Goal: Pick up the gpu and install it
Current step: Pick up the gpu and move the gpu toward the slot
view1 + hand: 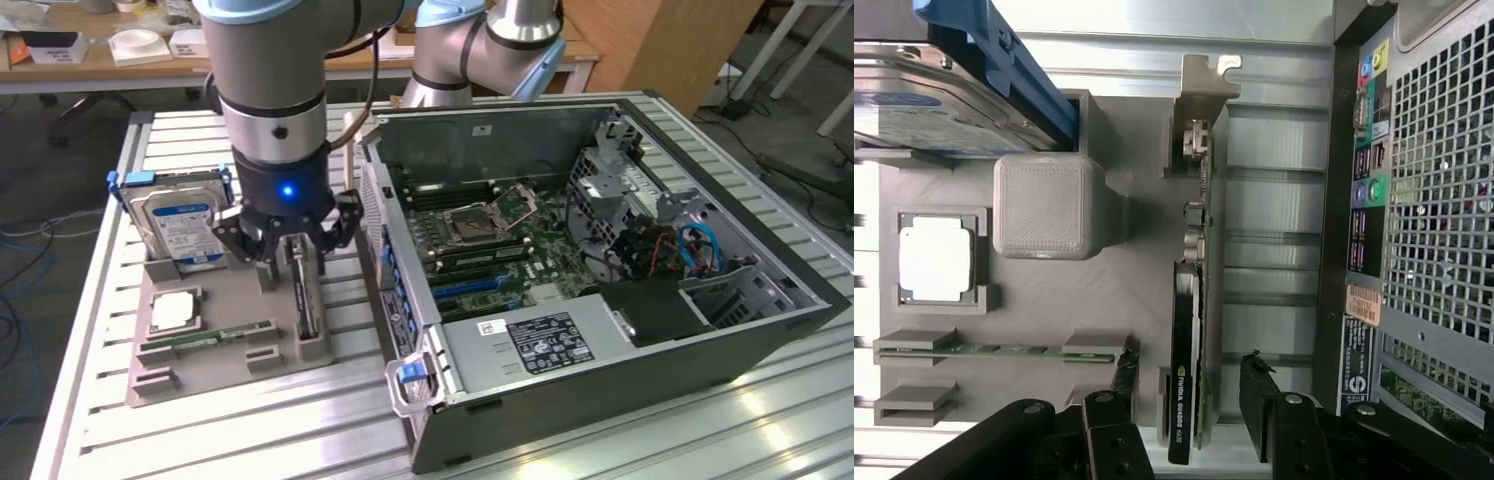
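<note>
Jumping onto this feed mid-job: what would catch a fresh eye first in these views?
The open gripper hangs right over the gpu, which stands on edge in a grey holder tray; its fingers sit either side of the card without touching it. On the exterior view's right, the big computer case lies opened, with its motherboard exposed. A blue-labelled hard drive stands upright on the tray, on the exterior view's left of the gripper.

You can see the gpu (1186, 330) standing on its edge in a slot of the grey holder (1104, 290). The gripper (1189, 358) is spread wide, with one of its black fingers (1126, 378) on each side of the card, and neither touches it. The same holder carries a hard drive (914, 110), a square processor (936, 258) and a green memory stick (1004, 350). The computer case (1434, 200) stands beside the holder on the ribbed desk (1274, 200).
</note>
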You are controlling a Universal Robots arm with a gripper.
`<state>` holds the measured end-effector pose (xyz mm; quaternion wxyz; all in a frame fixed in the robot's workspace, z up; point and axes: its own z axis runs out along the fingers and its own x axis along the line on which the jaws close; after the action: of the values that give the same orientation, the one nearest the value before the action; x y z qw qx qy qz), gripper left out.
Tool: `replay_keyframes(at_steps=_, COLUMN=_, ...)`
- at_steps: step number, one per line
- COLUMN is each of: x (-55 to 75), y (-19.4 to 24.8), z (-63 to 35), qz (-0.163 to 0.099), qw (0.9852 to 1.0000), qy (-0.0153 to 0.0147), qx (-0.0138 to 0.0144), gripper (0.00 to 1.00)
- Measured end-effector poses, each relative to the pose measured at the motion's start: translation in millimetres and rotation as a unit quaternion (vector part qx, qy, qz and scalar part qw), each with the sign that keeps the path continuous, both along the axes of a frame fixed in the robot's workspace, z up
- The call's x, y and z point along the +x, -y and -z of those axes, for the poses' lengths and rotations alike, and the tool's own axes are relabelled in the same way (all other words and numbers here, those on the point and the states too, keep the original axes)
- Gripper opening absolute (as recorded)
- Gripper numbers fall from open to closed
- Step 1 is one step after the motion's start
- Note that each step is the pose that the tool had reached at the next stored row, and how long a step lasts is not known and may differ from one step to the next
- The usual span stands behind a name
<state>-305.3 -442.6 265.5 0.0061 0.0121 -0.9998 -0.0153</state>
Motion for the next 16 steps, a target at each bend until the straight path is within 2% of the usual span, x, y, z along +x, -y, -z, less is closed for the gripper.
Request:
replay_keyframes(at_steps=4, x=0.0, y=-0.4, z=3.5, qz=0.0, qw=1.0, qy=0.0, qx=-0.0001, gripper=0.53)
replay_keyframes(at_steps=16, x=-0.3, y=-10.3, z=11.7, qz=0.0, qw=1.0, qy=0.0, qx=0.0, gripper=0.53)
